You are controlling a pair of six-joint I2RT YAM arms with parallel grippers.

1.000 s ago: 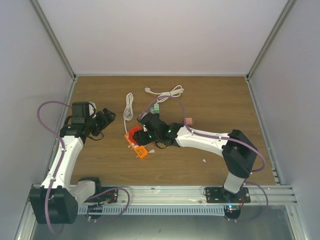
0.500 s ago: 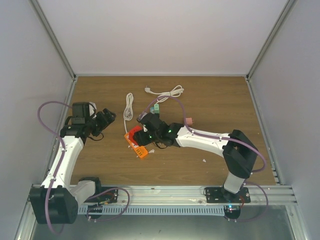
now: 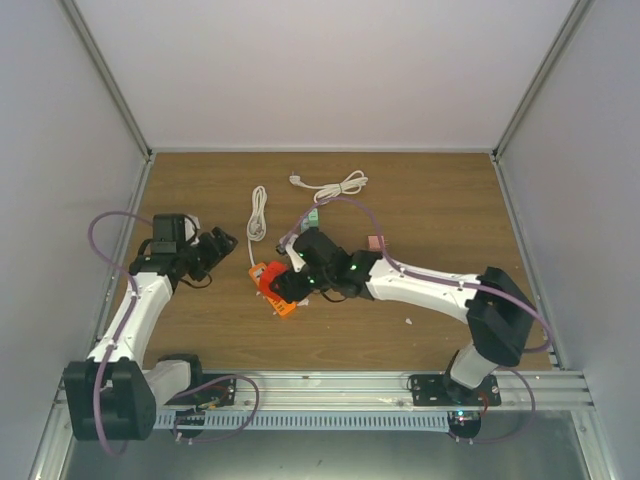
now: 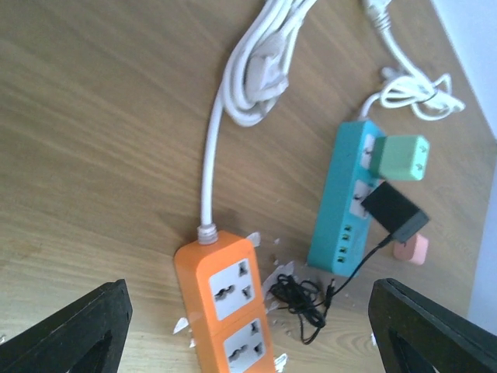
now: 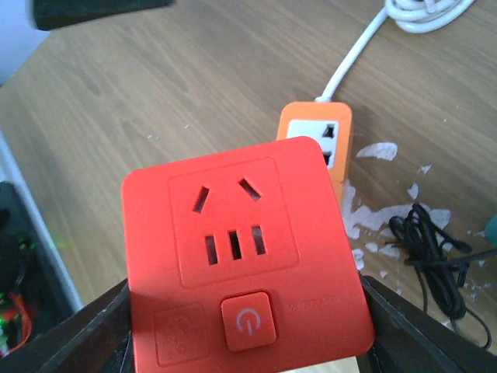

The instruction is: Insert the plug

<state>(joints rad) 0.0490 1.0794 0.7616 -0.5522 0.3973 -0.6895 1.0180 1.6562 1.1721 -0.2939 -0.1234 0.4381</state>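
Wooden surface (image 3: 440, 200), walled in white. Left hand (image 3: 222, 243) hangs at the left side, apart from the items. Right hand (image 3: 283, 287) is at mid-surface holding a red block (image 3: 268, 281), just beside an orange power strip (image 3: 284, 306). Behind them lie a bundled white cord (image 3: 258, 215), a second white cord (image 3: 335, 184), a teal piece (image 3: 312, 216) and a small pink block (image 3: 375, 242).

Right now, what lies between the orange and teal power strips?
A tangle of thin black wire and scattered white flecks on the wood, shown in the left wrist view.

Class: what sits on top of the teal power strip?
On the teal power strip sit a mint-green adapter and, at its edge, the black plug. Their bodies cover the sockets beneath, so whether either is pushed in cannot be seen.
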